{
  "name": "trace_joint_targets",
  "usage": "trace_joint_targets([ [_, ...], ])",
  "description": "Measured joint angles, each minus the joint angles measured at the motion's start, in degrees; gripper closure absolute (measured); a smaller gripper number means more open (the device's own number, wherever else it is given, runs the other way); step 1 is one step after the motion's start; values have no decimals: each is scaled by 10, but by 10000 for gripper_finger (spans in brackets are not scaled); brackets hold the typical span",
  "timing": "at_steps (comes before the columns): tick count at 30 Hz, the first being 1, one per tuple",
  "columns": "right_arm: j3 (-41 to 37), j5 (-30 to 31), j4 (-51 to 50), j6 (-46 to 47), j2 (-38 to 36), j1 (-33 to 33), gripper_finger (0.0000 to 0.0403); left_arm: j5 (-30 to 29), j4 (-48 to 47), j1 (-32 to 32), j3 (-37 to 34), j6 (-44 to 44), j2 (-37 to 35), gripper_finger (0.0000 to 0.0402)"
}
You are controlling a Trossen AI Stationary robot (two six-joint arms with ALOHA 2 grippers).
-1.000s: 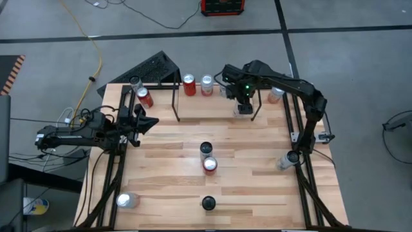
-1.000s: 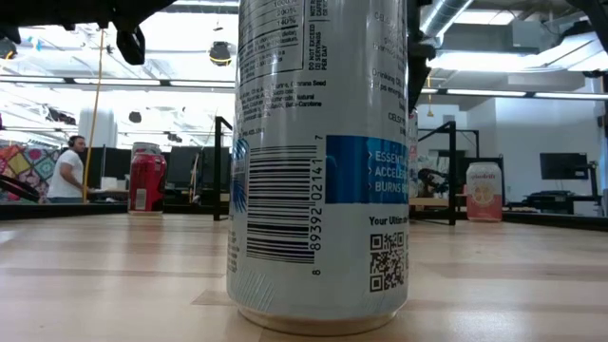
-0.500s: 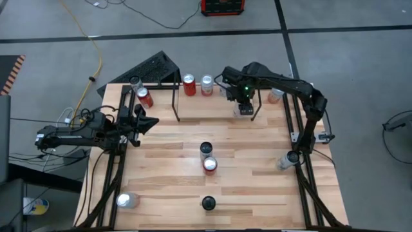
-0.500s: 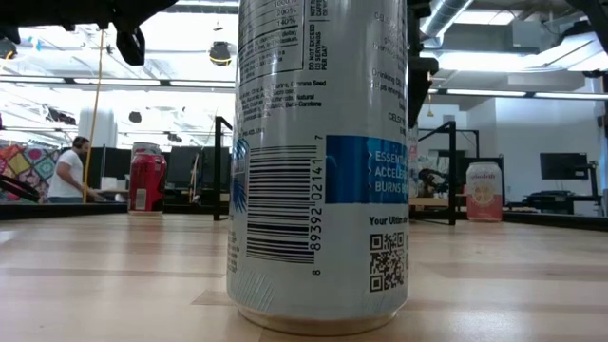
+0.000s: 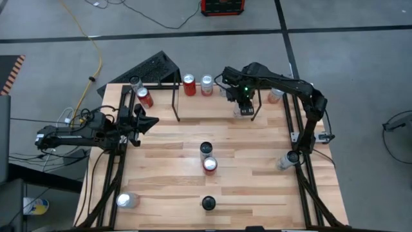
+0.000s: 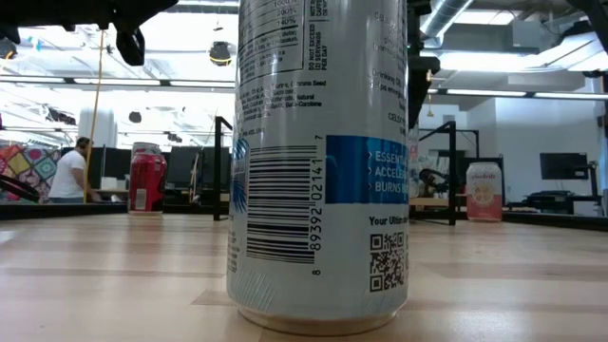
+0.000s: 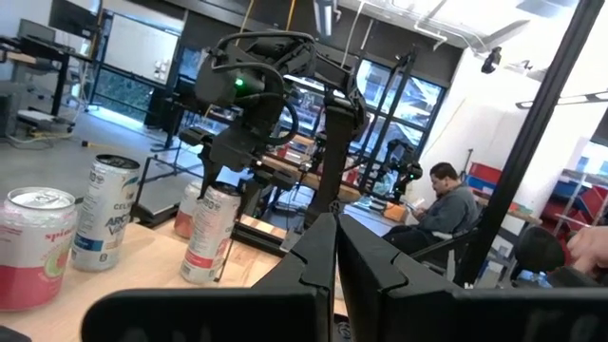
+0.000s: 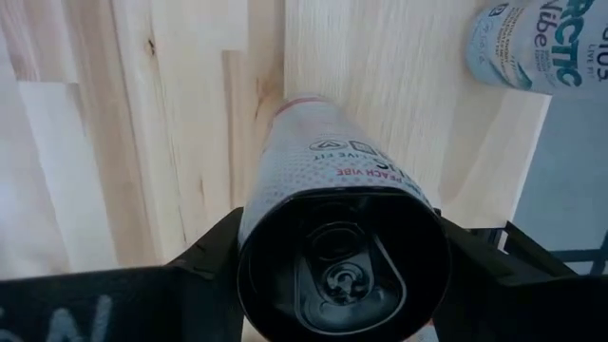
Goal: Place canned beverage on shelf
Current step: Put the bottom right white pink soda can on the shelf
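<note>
On the wooden shelf [image 5: 257, 167], the right claw [image 5: 243, 107] straddles an upright can [image 8: 328, 237], fingers clasping it.

Directly under right gripper [image 5: 243, 106]: white-and-pink aluminium drink can [image 8: 323, 161], upright on pale wooden shelf board, just inside right-hand end of low black wire shelf [image 5: 176, 103]. Left of gripper, along table's far edge: red can [image 5: 188, 85] beside silver can [image 5: 206, 84]. Right of gripper, near: pale can [image 5: 275, 95]. Well in front, mid-table: dark-topped can [image 5: 205, 149] touching red-rimmed can [image 5: 210, 165].
</note>
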Motion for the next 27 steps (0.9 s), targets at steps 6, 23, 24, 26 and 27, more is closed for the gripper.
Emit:
trace_joint_targets([
  [6, 0, 12, 7, 0, 0, -19, 175, -1, 0, 0, 0, 0, 0, 401],
  [23, 29, 19, 66, -62, 2, -93, 178, -47, 0, 0, 0, 9, 0, 401],
  [24, 36, 19, 73, -62, 2, -97, 178, -48, 0, 0, 0, 11, 0, 401],
  [26, 45, 17, 83, -62, 2, -104, 178, -49, 0, 0, 0, 11, 0, 401],
  [27, 48, 17, 85, -66, 4, -106, 178, -48, 0, 0, 0, 11, 0, 401],
])
